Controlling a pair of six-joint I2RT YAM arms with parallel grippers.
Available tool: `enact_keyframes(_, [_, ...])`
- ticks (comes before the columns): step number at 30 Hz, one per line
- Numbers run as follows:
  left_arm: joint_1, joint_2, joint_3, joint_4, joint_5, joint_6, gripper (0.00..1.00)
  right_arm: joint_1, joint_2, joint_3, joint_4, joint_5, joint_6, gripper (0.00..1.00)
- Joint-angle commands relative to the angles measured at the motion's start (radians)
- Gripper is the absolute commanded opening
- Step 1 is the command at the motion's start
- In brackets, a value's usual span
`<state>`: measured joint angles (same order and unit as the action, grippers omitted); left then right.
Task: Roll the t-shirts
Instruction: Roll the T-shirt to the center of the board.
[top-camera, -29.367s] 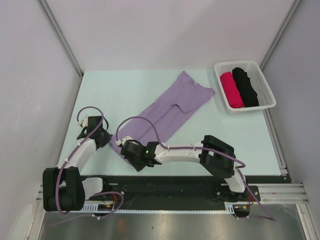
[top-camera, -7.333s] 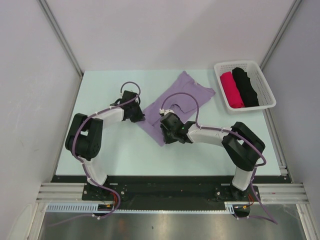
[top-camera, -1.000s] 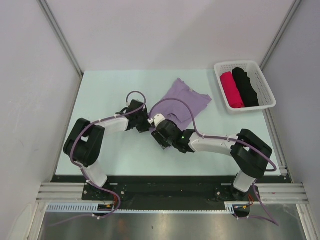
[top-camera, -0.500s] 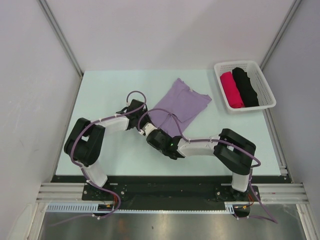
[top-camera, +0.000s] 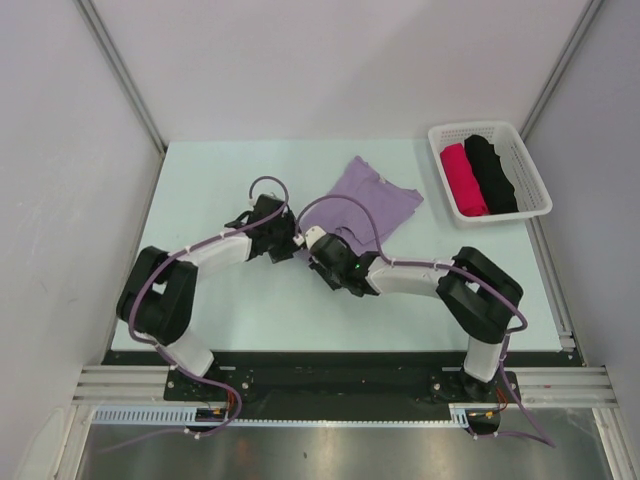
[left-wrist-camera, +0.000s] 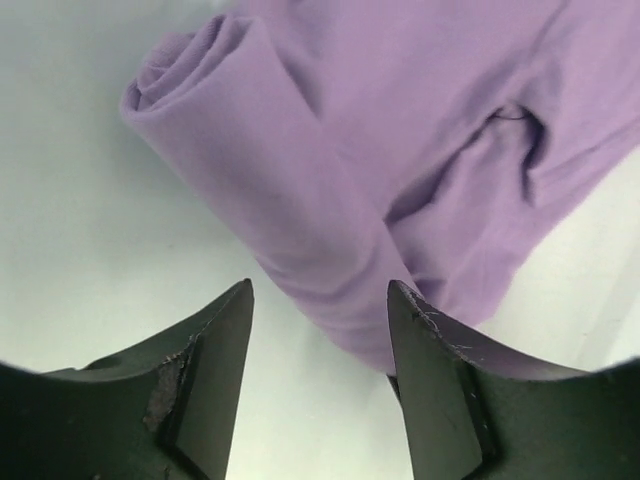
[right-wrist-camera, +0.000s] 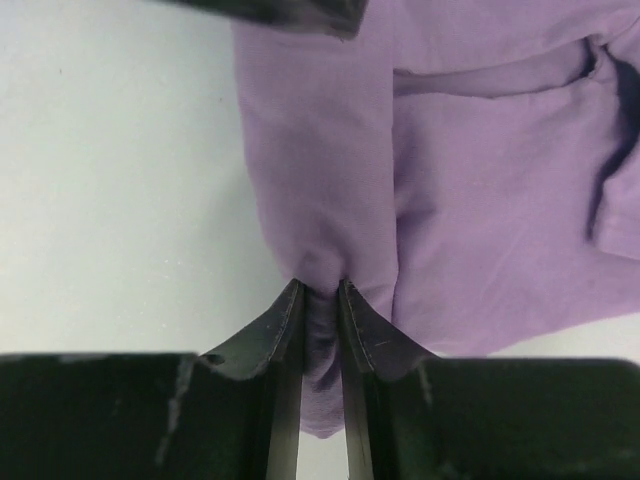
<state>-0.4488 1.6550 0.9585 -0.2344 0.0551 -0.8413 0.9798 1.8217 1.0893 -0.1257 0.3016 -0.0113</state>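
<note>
The right gripper (right-wrist-camera: 320, 290) has closed, wrist view alone showing pinched t-shirt (right-wrist-camera: 320, 150).

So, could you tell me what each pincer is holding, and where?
The right pincer pinches the t-shirt at its rolled edge; the left pincer is open, holding nothing.

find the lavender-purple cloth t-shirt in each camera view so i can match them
Top external: the lavender-purple cloth t-shirt lies centre frame, stretching up-right towards the white plastic basket.
Left wrist: it fills the top and right, beyond the open left gripper.
Right wrist: it fills centre and right, a fold pinched in the right gripper.
Shared landmark: the rolled tube of cloth at its edge, clear in both wrist views.
</note>
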Motion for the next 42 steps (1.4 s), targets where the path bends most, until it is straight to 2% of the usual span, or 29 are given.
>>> enact_keyframes(1, [-0.007,-0.098,0.034,-0.011,-0.031,0.036,0.61,-0.087,-0.048,0.032,-0.006,-0.206,0.071,0.21])
enact_keyframes(7, [-0.007,-0.133,-0.001,0.018,-0.020,0.033,0.55,-0.200,-0.044,0.032,-0.002,-0.459,0.135,0.21])
enact_keyframes(14, [-0.007,-0.130,-0.027,0.049,0.008,0.036,0.36,-0.320,-0.010,0.032,0.032,-0.686,0.249,0.18])
enact_keyframes(22, [-0.011,-0.091,-0.017,0.076,0.031,0.030,0.28,-0.418,0.065,0.032,0.095,-0.884,0.421,0.18])
enact_keyframes(30, [-0.030,0.000,0.057,0.079,0.035,0.030,0.23,-0.477,0.111,0.032,0.115,-0.955,0.513,0.17])
enact_keyframes(36, [-0.039,0.052,0.092,0.087,0.035,0.019,0.24,-0.497,0.114,0.032,0.143,-0.973,0.537,0.17])
enact_keyframes(40, [-0.039,0.092,0.138,0.073,0.026,0.021,0.24,-0.495,0.070,0.023,0.097,-0.912,0.510,0.23])
enact_keyframes(42, [-0.039,0.107,0.167,0.069,0.025,0.024,0.24,-0.492,0.036,0.012,0.084,-0.853,0.484,0.33])
